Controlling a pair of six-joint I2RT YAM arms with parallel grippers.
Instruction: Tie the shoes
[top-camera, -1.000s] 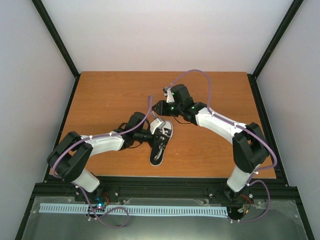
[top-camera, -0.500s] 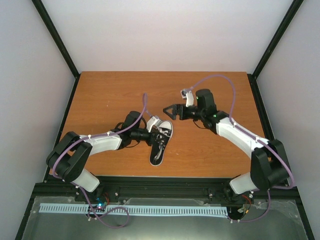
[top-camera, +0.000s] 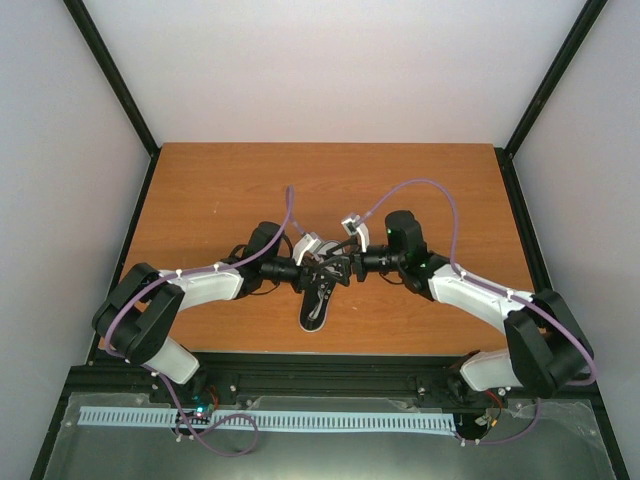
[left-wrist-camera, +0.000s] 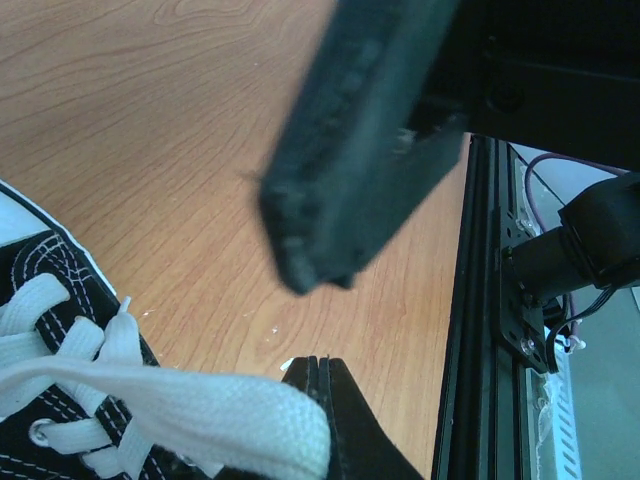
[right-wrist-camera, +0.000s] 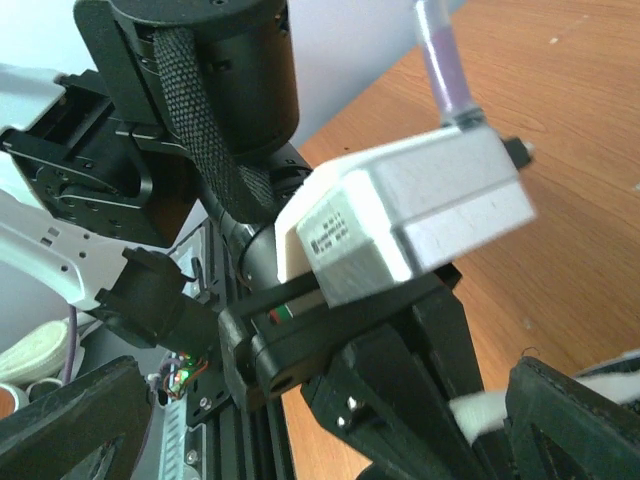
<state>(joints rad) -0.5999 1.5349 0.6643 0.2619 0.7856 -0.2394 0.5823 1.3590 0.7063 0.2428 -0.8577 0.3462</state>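
Note:
The black sneaker (top-camera: 314, 312) lies on the wooden table (top-camera: 220, 190) near its front middle, its toe end hidden under both grippers. My left gripper (top-camera: 322, 270) is over the shoe and shut on a white lace (left-wrist-camera: 200, 402); its closed tips show in the left wrist view (left-wrist-camera: 318, 368), beside the black canvas and eyelets (left-wrist-camera: 40, 275). My right gripper (top-camera: 342, 268) is open and faces the left one from the right. One of its fingers (left-wrist-camera: 350, 170) hangs blurred above the lace. In the right wrist view the open gripper (right-wrist-camera: 320, 435) straddles the left gripper's tip, with a bit of lace (right-wrist-camera: 490, 410) showing.
A black frame rail (top-camera: 330, 362) runs along the table's near edge and also shows in the left wrist view (left-wrist-camera: 480, 300). Purple cables (top-camera: 420, 185) loop over both arms. White walls enclose the table on three sides.
My right arm has swung toward the front of the table and slightly right, and its open gripper now meets the left one over the shoe. The left gripper has barely moved.

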